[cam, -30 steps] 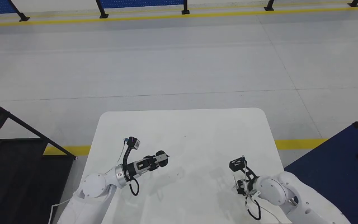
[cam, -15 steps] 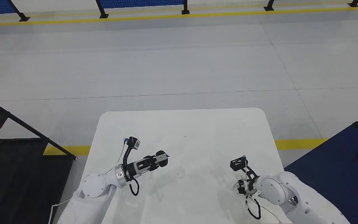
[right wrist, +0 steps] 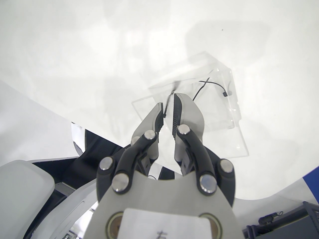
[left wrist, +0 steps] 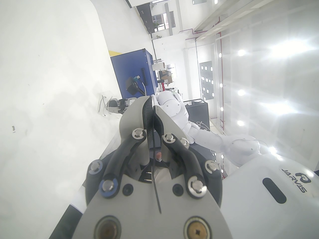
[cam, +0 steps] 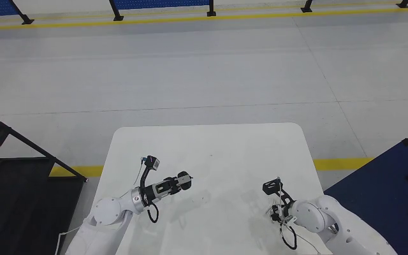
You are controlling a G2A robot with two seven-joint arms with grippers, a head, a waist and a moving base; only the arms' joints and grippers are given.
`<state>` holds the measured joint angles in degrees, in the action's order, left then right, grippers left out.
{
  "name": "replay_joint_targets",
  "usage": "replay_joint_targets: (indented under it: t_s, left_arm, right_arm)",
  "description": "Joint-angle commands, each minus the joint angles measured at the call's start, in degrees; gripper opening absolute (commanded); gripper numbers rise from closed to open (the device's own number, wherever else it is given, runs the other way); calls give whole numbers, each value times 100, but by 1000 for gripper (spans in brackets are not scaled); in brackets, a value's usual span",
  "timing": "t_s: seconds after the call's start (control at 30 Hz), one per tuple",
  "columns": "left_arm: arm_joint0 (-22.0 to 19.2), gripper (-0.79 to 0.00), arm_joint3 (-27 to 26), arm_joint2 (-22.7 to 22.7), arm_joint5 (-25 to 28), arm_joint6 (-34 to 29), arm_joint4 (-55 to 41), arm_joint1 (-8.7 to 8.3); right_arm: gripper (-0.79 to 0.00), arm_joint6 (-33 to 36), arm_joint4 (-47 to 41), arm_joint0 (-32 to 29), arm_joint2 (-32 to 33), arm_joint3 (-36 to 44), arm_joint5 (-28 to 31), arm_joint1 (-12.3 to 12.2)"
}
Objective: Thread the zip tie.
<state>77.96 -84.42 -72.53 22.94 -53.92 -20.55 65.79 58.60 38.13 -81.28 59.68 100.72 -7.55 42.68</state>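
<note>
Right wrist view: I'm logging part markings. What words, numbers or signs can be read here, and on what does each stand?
Zip tie at the right gripper: no print.
Second zip tie in the clear tray: no print.
Table: no print.
White label on the gripper's base: one character, cut off at the picture's edge, not readable.

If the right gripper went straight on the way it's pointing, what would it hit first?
Likely the clear plastic tray on the table, just beyond the right gripper; depth is hard to judge.
</note>
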Motion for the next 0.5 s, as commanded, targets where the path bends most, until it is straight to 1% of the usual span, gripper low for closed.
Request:
replay_joint_targets:
  t_s: [0.0,0.23,0.47]
  left_arm:
    - [0,-785,0,0,0,0,0,0]
    - [0,-785,0,0,0,0,0,0]
    - [0,-785,0,0,0,0,0,0]
  right_arm:
    - [-696,-1,9,5,-11,-18,2,13]
    - [-696,27,149,49,-62,-62,-84,62]
    - [-693,205,205,91,-97,-107,-92,102]
